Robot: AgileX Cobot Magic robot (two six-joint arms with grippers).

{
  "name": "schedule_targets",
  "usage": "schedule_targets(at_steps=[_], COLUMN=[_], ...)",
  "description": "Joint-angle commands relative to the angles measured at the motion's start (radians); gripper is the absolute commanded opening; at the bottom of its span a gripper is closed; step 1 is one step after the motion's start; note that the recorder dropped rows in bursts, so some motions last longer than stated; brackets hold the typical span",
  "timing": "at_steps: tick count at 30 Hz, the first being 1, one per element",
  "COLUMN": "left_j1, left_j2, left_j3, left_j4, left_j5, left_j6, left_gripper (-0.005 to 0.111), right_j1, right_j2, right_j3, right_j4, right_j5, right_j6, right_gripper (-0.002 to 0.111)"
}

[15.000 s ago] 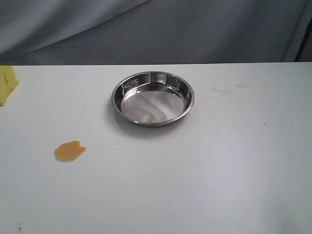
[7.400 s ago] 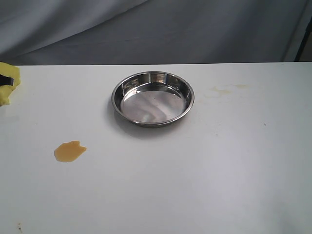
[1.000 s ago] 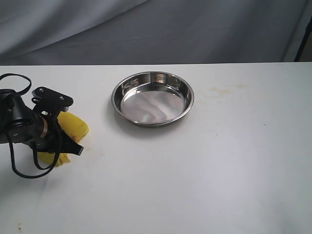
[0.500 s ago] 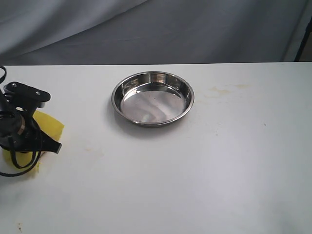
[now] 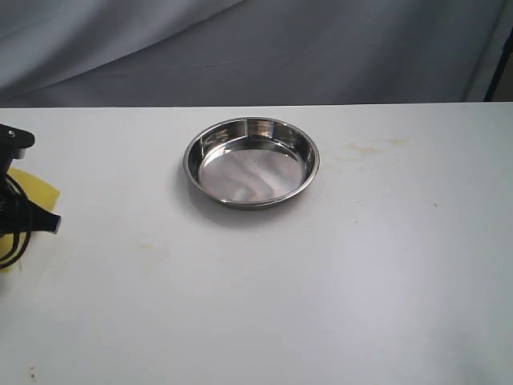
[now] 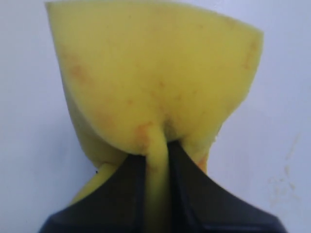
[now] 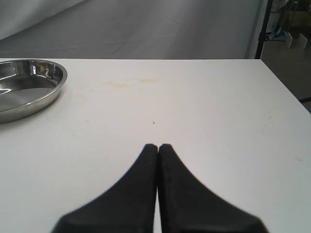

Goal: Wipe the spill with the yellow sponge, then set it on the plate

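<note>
Two left gripper jaws are pinching the yellow sponge at the surface's left edge; right gripper jaws are pressing shut.

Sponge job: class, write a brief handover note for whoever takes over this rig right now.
Left claw: shut on the yellow sponge, at the far left of the exterior view; the sponge is flecked orange.
Right claw: shut, empty, over the table.
Plate: mid-table, empty.
Done: no puddle shows, only faint orange smears.
Left to do: carry the sponge to the plate and release it.
</note>
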Motion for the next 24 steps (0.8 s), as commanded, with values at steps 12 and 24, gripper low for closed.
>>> schedule_targets(at_steps=[12,24], left_j1=[0.019,-0.125], left_j2=[0.131,0.131], left_j3=[0.085,0.131], left_j4=[-0.115,-0.115], left_j5=[-0.355,-0.538], left_j6=[0.027,0.025], left_gripper=[0.0,0.0], right_j1=[0.002,0.002], right_j2=[-0.006,-0.006], right_j3=[0.004,0.004], right_j4=[0.0,0.0], right_j5=[-0.003,-0.003], right_j6=[-0.001,-0.001], right_gripper=[0.0,0.0])
